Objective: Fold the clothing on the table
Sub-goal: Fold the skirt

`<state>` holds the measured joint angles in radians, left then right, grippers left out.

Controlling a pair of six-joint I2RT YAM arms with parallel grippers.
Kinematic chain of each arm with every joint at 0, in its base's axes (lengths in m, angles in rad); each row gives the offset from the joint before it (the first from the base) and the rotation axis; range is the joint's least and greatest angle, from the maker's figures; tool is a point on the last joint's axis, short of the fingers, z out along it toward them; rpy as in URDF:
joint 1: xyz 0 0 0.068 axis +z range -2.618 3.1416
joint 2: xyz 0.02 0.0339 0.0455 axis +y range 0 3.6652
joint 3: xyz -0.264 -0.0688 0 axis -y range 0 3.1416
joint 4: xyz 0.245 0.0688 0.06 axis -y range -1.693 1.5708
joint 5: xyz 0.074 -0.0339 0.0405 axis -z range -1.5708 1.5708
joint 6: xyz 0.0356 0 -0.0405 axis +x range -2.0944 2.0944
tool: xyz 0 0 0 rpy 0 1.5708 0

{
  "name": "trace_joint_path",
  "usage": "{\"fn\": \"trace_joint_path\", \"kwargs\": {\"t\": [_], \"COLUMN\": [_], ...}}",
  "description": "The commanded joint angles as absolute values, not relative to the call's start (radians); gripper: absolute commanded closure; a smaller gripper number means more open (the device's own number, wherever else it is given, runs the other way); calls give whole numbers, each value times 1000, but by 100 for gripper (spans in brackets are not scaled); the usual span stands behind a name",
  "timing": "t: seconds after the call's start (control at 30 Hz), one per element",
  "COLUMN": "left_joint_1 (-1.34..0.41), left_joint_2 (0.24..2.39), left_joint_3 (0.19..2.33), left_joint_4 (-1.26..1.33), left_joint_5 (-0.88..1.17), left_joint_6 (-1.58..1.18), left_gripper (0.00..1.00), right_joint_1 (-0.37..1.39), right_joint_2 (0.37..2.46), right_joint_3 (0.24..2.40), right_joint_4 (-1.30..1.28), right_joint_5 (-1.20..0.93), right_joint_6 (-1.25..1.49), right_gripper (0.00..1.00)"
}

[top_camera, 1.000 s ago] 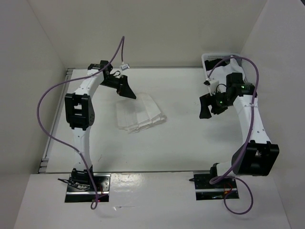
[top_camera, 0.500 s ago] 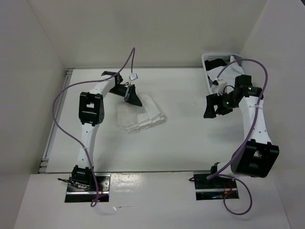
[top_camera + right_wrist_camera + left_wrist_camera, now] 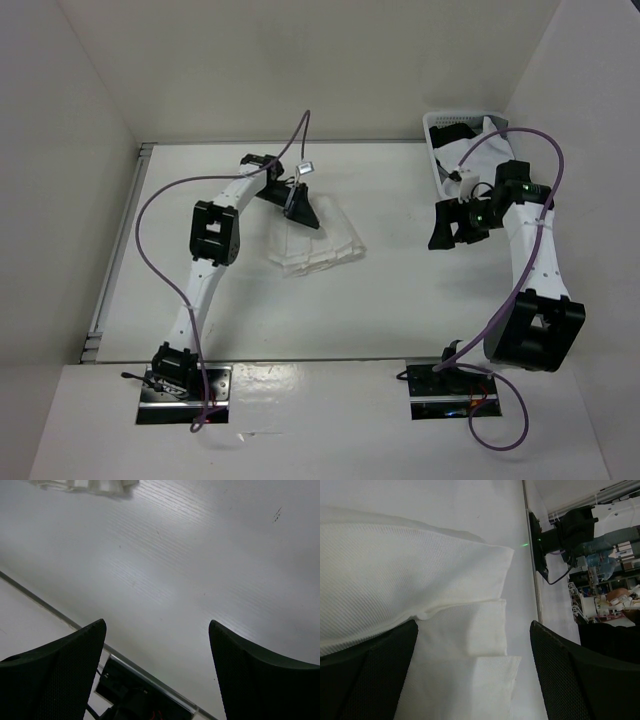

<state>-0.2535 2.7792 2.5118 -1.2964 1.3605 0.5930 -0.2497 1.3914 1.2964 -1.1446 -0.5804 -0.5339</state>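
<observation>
Clothing (image 3: pixel 320 247) lies flat on the bench (image 3: pixel 400 300), left of centre and in the far half. It is a compact, layered white bundle with pleat lines running along it. In my left wrist view one edge steps back in three offset layers, and the fabric looks finely ribbed.

Left end effector (image 3: pixel 303 209): jaws spread wide, set low over the middle of the clothing. From the wrist camera both fingers (image 3: pixel 367 680) straddle the cloth, and fabric fills the gap between them. I cannot tell whether the tips touch the fabric. Nothing is pinched; the cloth lies slack on the bench.

Right end effector (image 3: pixel 449 226): jaws wide too, holding nothing. It hangs over bare bench on the right side, well apart from the clothing and near the basket (image 3: pixel 437 128) in the far-right corner. Its wrist camera shows mostly bench surface between the fingers (image 3: pixel 55 670), with a sliver of the clothing at the top-left edge of that view.

The basket is white and slotted. A dark garment (image 3: pixel 455 133) and a plain white cloth (image 3: pixel 478 142) sit in it.

A metal rail (image 3: pixel 118 255) runs along the left edge of the bench.
</observation>
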Motion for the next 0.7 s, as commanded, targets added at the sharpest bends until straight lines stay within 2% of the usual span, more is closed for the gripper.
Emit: {"fn": "trace_joint_path", "kwargs": {"t": [0.0, 0.17, 0.37, 0.43, 0.5, 0.53, 0.57, 0.6, 0.67], "left_joint_1": [-255, -212, -155, -132, -66, -30, 54, 99, 187], "left_joint_2": [2622, 2303, 2003, 1924, 1791, 1739, 1626, 1564, 1373], "left_joint_3": [2436, 2254, 2391, 2358, 2182, 2087, 1983, 1757, 1534], "left_joint_4": [-1296, -1177, -1272, -1237, -1160, -1038, -975, -907, -711], "left_joint_5": [1336, 1246, 1114, 1017, 938, 922, 910, 894, 760], "left_joint_6": [595, 470, 436, 436, 399, 321, 283, 249, 141], "left_gripper": [1, 0, 0, 0, 0, 0, 0, 0, 0], "right_joint_1": [-256, -256, -256, -256, -256, -265, -265, -265, -265], "right_joint_2": [1355, 1325, 1284, 1261, 1237, 1200, 1178, 1154, 1068], "right_joint_3": [1302, 1302, 1302, 1302, 1269, 1231, 1211, 1189, 1125], "right_joint_4": [-1140, -1160, -1178, -1178, -1128, -1100, -1035, -996, -924], "right_joint_5": [-618, -650, -699, -709, -697, -672, -655, -634, -562], "right_joint_6": [-549, -590, -649, -658, -640, -599, -574, -542, -457], "right_gripper": [13, 13, 11, 11, 11, 11, 11, 11, 10]}}
